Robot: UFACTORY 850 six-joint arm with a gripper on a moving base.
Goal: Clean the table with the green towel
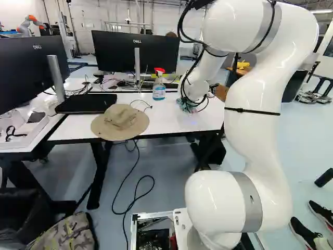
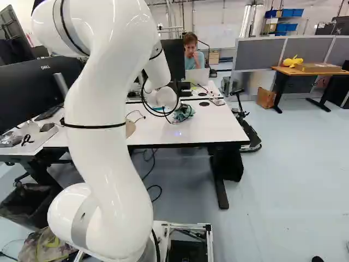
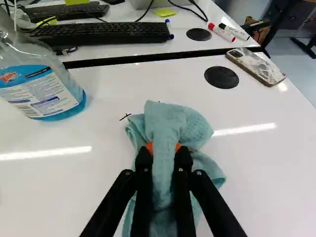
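In the right base view my gripper [image 2: 175,113] is low over the white table [image 2: 218,126], with the green towel [image 2: 184,112] bunched at it. The wrist view shows the gripper [image 3: 164,149] shut on the towel [image 3: 170,121]; a fold is pinched between the orange pads, and loose cloth spreads around and beneath the fingers onto the tabletop [image 3: 103,187]. A small black scribble [image 3: 125,116] lies on the table just beside the towel's far edge. The towel hides the surface under it.
A spray bottle [image 3: 42,81] stands beside the towel; a phone [image 3: 256,65] and a round black cap [image 3: 221,77] lie beyond it. Keyboards [image 3: 98,33] and markers [image 3: 222,32] are farther back. A hat [image 1: 119,122] lies near the table's front edge, before monitors [image 1: 136,51].
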